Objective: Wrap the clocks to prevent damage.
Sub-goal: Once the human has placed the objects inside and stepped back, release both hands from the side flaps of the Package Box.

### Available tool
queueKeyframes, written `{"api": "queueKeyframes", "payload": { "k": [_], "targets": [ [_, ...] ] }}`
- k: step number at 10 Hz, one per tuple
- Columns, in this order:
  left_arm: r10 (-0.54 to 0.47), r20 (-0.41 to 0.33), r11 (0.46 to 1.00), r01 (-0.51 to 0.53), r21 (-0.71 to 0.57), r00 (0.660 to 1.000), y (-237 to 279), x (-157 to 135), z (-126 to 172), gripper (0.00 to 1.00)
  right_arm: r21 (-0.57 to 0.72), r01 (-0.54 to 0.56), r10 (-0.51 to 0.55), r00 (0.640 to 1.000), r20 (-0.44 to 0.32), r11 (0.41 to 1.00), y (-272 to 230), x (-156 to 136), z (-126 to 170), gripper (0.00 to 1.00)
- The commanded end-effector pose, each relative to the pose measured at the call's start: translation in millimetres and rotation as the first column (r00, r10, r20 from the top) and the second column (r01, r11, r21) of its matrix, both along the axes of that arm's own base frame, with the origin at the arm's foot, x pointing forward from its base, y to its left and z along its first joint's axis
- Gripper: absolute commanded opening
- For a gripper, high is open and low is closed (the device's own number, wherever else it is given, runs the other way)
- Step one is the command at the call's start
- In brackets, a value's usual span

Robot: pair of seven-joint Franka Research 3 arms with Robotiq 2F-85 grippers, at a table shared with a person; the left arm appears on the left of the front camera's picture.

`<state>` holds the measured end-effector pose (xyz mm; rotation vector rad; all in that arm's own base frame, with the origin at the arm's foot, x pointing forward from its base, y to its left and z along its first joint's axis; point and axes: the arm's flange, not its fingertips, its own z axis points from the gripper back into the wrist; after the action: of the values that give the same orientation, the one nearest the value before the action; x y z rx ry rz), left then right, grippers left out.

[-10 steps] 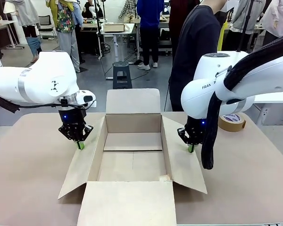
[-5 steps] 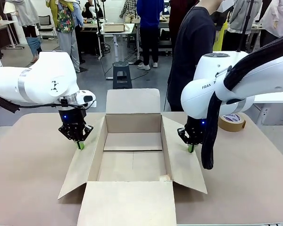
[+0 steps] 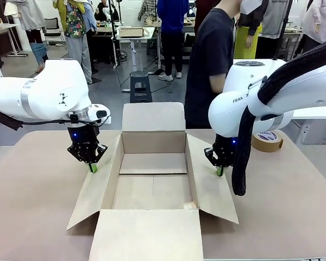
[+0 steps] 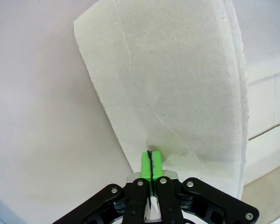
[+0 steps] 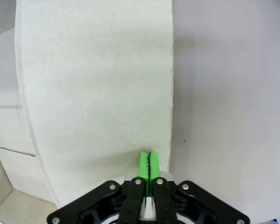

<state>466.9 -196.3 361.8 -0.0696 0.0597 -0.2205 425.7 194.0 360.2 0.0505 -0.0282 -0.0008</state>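
Only the person (image 3: 209,65) in the dark top has shifted, toward picture left at the far side; both arms sit as before. Closed on nothing, the left jaws have their green pads (image 4: 144,165) pressed together, tips down on the left flap (image 3: 95,190) of the open cardboard carton (image 3: 152,185), near that flap's outer edge. Likewise closed and empty, the right jaws stand tip-down on the right flap (image 3: 212,187). Both side flaps slope outward to the counter (image 3: 32,206). Behind the right arm a brown tape roll (image 3: 267,140) lies on the counter. Where the clocks are I cannot tell
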Motion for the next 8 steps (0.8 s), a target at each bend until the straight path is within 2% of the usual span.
{"api": "queueKeyframes", "payload": {
  "k": [1, 8],
  "targets": [
    [-0.008, 0.003, 1.000, 0.008, 0.008, 1.000, -0.4, -0.7, 0.0, 0.00, -0.006, 0.000, 0.000, 1.000, -0.001, 1.000, -0.3, -1.1, 0.8, 0.01],
    [-0.008, 0.003, 1.000, 0.008, 0.008, 1.000, -0.4, -0.7, 0.0, 0.00, -0.006, 0.000, 0.000, 1.000, -0.001, 1.000, -0.3, -1.1, 0.8, 0.01]
  ]
}}
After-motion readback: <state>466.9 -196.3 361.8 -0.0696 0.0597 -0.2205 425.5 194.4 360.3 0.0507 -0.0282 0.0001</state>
